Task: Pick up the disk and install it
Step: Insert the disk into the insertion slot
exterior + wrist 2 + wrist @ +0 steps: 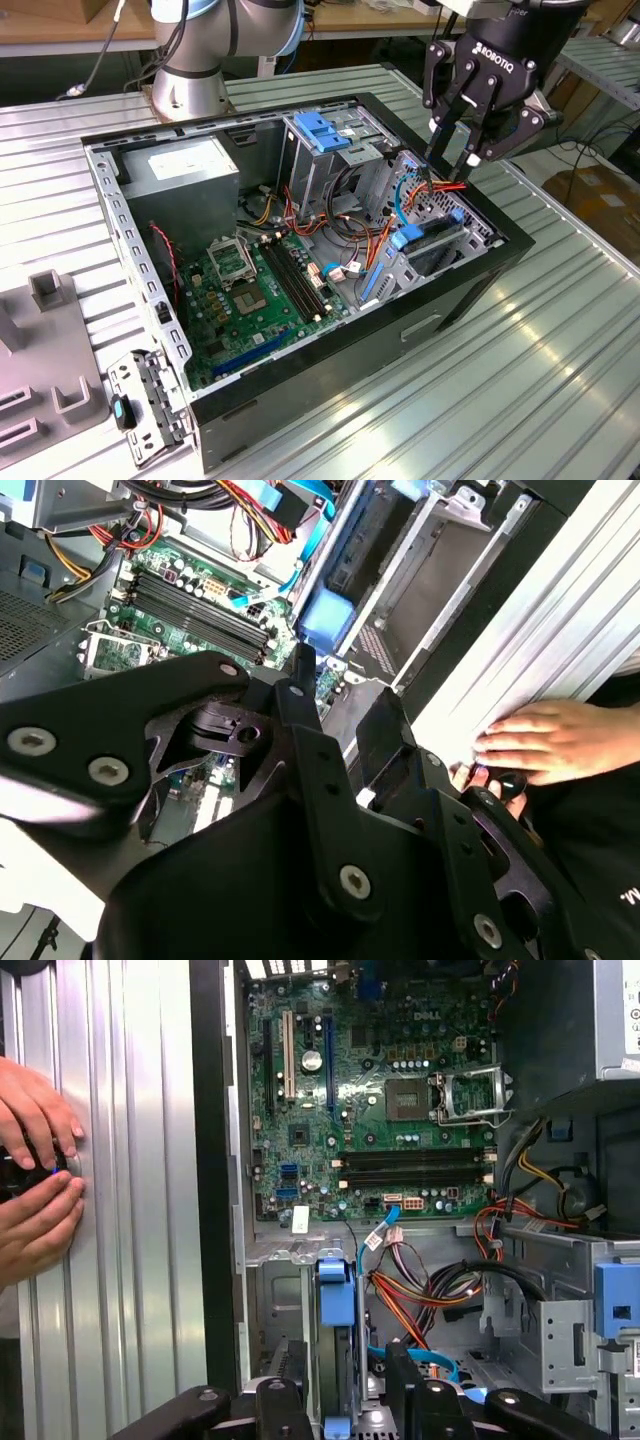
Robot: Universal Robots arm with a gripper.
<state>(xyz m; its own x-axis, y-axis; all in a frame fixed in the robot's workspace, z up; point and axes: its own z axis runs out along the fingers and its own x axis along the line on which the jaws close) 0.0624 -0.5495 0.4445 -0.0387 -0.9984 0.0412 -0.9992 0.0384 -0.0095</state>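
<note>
The disk [432, 244] stands on edge in the drive cage at the corner of the open computer case [330, 372], on the exterior view's right. Its bright blue bracket [337, 1303] frames it. My gripper [455, 160] hangs open a short way above that cage, fingers pointing down and touching nothing. In the first wrist view the two black fingers [282, 1407] straddle the line of the disk with a gap on both sides. The second wrist view shows the bracket's blue end [324, 616] beyond the fingertips [301, 666].
Inside the case lie a green motherboard [255, 290], a grey power supply box [182, 172], a blue-fronted bay [322, 130] and loose red, orange and blue cables [420, 1295]. A person's hands [35, 1165] rest on the ribbed table beside the case. A metal cage with a blue tab [148, 408] lies at the exterior view's lower left.
</note>
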